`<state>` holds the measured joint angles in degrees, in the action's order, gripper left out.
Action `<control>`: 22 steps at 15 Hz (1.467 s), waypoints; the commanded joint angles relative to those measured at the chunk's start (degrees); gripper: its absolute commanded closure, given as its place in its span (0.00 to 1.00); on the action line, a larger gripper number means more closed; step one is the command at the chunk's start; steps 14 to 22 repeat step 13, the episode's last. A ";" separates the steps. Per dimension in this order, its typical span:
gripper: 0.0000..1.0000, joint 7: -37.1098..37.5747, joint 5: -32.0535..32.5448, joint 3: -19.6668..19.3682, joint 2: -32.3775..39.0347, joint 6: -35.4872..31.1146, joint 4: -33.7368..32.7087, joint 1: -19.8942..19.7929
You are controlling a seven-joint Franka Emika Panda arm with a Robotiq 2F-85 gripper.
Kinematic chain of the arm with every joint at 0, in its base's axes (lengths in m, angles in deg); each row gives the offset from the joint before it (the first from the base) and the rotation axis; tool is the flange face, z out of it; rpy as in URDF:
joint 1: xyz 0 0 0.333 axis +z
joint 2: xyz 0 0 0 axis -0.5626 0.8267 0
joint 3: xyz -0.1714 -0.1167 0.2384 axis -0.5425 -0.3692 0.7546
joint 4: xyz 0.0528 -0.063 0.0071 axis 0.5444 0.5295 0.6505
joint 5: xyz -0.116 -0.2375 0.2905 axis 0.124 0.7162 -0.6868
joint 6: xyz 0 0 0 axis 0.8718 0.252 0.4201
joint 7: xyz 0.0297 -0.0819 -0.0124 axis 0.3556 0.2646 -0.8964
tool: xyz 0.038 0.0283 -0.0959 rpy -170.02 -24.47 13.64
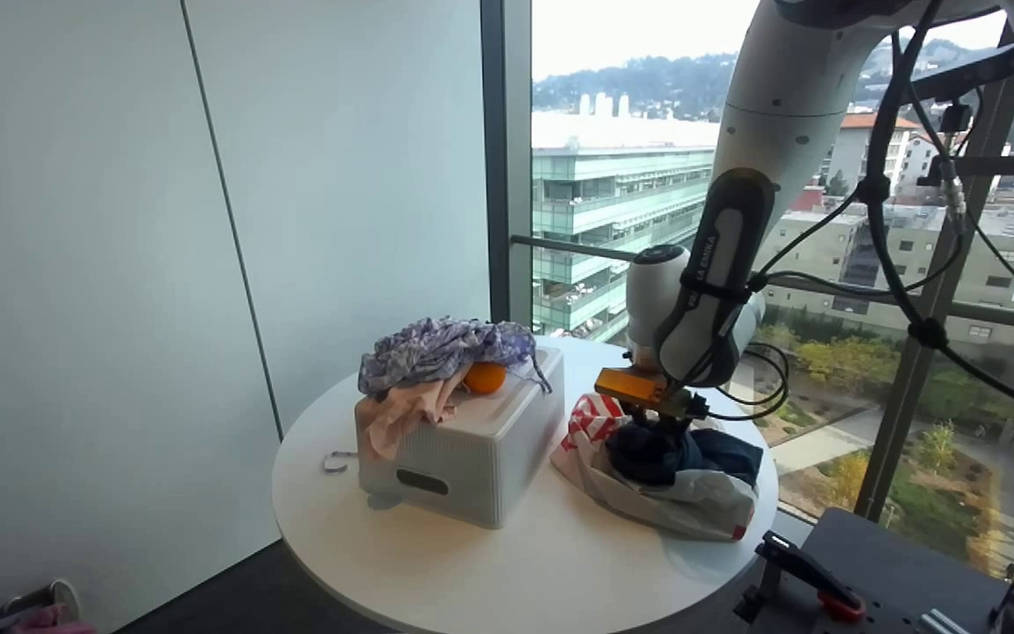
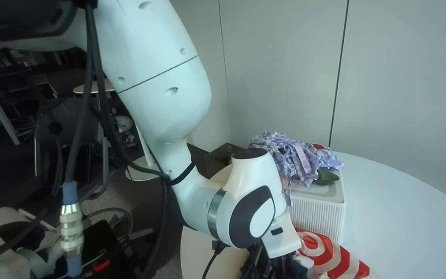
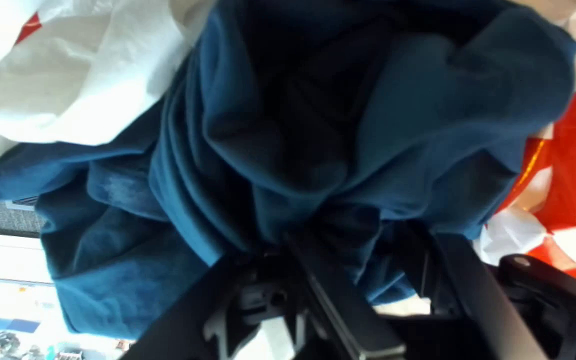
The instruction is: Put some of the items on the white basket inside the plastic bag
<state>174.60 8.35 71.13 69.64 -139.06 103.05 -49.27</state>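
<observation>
The white basket [image 1: 463, 458] stands with a flat top facing up; it also shows in an exterior view [image 2: 318, 213]. On it lie a purple patterned cloth [image 1: 445, 348], a peach cloth [image 1: 410, 414], an orange [image 1: 485, 379], a green item [image 2: 325, 177] and a small red item [image 2: 318, 147]. The white plastic bag with red stripes [image 1: 648, 506] lies beside the basket. A navy cloth [image 1: 648, 453] lies bunched on the bag and partly over its edge. My gripper [image 3: 363, 240] is down at the navy cloth [image 3: 443, 115], fingers apart, loose folds between them. The fingertips are partly hidden in cloth.
The round white table [image 1: 551, 572] carries the basket and bag. A small grey strap [image 1: 337, 462] lies left of the basket. A window stands behind the bag and a pale wall [image 2: 277, 69] behind the basket. A dark stand [image 1: 894, 572] is near the table edge.
</observation>
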 commanded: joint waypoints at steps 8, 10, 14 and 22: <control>0.00 -13.94 -13.39 -1.20 -34.95 22.31 13.91 13.10; 0.00 -16.16 -18.02 2.27 -39.52 28.47 14.11 12.27; 0.00 -16.92 -22.68 5.12 -42.84 36.05 13.57 10.83; 0.00 -16.92 -22.68 5.12 -42.84 36.05 13.57 10.83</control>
